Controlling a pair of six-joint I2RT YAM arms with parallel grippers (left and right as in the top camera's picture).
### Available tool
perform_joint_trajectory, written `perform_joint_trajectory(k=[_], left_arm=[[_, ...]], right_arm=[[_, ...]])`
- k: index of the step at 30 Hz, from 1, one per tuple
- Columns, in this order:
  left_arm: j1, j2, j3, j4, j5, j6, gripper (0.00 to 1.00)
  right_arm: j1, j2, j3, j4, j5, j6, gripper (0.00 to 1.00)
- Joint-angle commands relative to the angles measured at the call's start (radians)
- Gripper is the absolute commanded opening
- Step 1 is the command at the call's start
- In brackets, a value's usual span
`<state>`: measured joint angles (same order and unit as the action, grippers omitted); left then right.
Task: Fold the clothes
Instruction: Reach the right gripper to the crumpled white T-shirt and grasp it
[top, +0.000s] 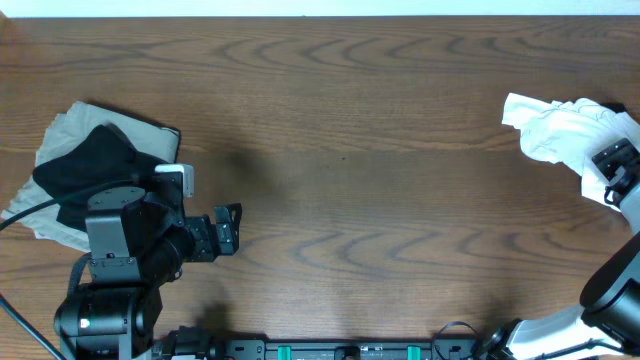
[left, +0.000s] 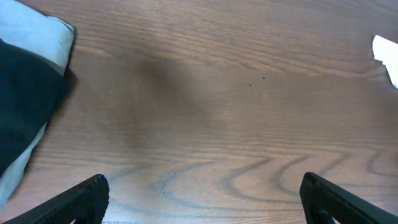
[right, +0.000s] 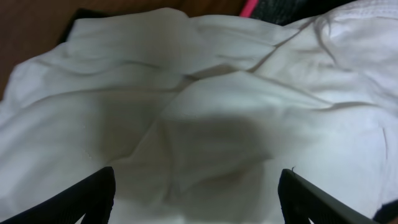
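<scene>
Crumpled thin white fabric garment (right: 199, 106) fills the right wrist view, heaped at the brown wood-grain table's (top: 350, 100) right edge. The right gripper (right: 196, 171) is tipped down over it, fingers spread wide with the cloth lying rumpled between them. The left gripper (left: 204, 179) hovers near the front-left corner, fingers wide apart and empty. A black cloth (top: 85, 165) lies on a beige one (top: 62, 125) at the left edge.

Pile of clothes (top: 95, 165) sits on the worktop (top: 380, 150) off left of the left jaws. Loose garment (right: 199, 112) lies right under the right jaws.
</scene>
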<state>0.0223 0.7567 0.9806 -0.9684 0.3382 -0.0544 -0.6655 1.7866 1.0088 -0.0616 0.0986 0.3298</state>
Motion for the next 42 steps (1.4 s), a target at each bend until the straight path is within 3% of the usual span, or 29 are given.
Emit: perform_joint_trajectory(k=[1,10,11,15,25,31,35,42], left_arm=[[-0.003,0.001,0.018,0.0,0.01,0.01,0.98],[-0.003,0.001,0.018,0.0,0.01,0.009,0.98],[-0.003,0.001,0.018,0.0,0.01,0.01,0.98],[-0.003,0.001,0.018,0.0,0.01,0.01,0.98],[-0.003,0.001,0.018,0.0,0.01,0.009,0.98],[-0.003,0.001,0.018,0.0,0.01,0.009,0.98],[-0.003,0.001,0.018,0.0,0.01,0.009,0.98],[-0.003,0.001,0.018,0.0,0.01,0.009,0.98]], right_arm=[[-0.029,0.033,0.01,0.033,0.002,0.014,0.81],[-0.048,0.078,0.01,0.082,0.012,0.016,0.7],[-0.05,0.079,0.01,0.082,0.016,0.03,0.64],[-0.055,0.079,0.01,0.087,0.025,0.064,0.01],[-0.053,0.045,0.01,0.06,0.015,0.058,0.01],[-0.024,-0.071,0.01,0.058,-0.026,0.044,0.01],[0.0,-0.141,0.01,0.066,0.053,0.029,0.01],[-0.016,-0.098,0.01,0.047,0.062,0.029,0.01]])
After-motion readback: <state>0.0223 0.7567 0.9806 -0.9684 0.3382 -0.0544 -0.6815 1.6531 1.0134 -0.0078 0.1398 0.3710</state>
